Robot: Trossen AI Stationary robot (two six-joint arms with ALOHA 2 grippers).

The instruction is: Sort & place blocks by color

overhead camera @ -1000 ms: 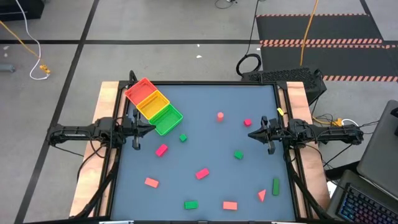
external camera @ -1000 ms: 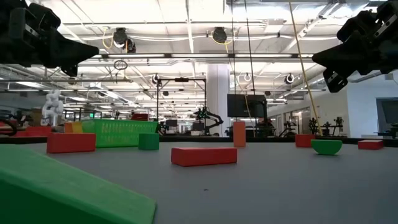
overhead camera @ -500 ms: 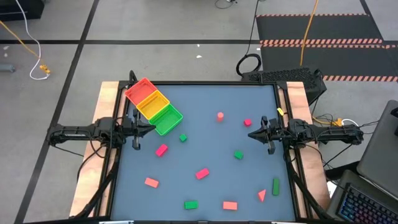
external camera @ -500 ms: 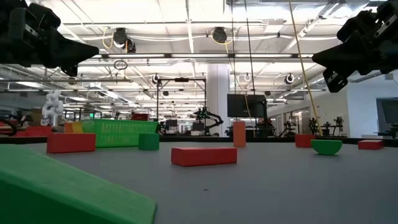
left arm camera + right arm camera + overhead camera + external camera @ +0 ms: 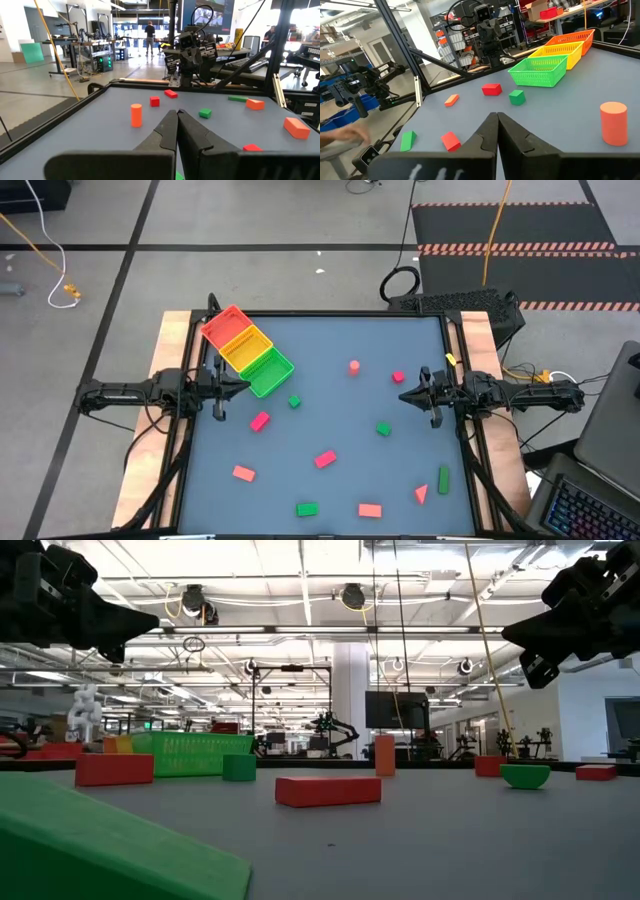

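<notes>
From above, the blocks lie scattered loose over the dark surface, pink-red and green pieces mixed, most toward the near edge and the centre, with a pink-red cylinder and a small red cube nearer the far edge. That view shows the three-compartment tray whole, set askew in the far left corner, red, yellow and green in a row. The low view adds height: the cylinder stands upright, a long red brick lies flat mid-surface, and a green half-round piece rests with its curved side down. The left gripper hovers at the left edge just beside the tray's green end, and its wrist view shows the jaws pressed together, holding nothing. The right gripper hovers at the right edge near the red cube, its jaws likewise closed and empty. A person stands far off in the room.
</notes>
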